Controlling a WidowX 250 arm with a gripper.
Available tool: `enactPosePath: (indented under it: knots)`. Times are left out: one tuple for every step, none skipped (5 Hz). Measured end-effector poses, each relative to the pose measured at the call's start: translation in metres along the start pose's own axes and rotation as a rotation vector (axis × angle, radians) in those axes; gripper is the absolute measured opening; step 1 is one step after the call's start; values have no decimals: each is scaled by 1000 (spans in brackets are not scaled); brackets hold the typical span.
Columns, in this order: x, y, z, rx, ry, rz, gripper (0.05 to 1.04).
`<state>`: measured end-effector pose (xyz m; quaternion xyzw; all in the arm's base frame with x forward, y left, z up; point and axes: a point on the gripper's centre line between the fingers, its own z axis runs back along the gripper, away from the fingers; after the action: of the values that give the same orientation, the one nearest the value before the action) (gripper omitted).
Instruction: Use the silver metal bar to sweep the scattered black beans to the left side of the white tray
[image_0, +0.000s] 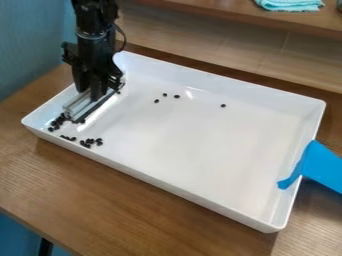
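My black gripper (92, 92) hangs down into the left end of a large white tray (200, 135). It is shut on a flat silver-and-white tool (79, 106) with a black edge, which lies low against the tray floor. Several small black pieces (59, 121) are bunched at the tool's near left end. Others (89, 143) lie in a loose group by the tray's front left wall. A few single pieces (176, 96) sit apart toward the back middle, and another (223, 105) is farther right.
Blue tape or sheet (320, 167) hangs over the tray's right wall. The tray stands on a brown wooden table (127, 200), close to a blue wall (30, 45) at the left. A turquoise cloth (290, 4) lies on a raised wooden ledge (220, 12) behind.
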<state>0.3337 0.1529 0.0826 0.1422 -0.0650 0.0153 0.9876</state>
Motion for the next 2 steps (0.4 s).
enactPosePath:
  knots:
    - [-6,3,-5,-9,12,13,339]
    - [-14,-5,-11,-20,35,16,339]
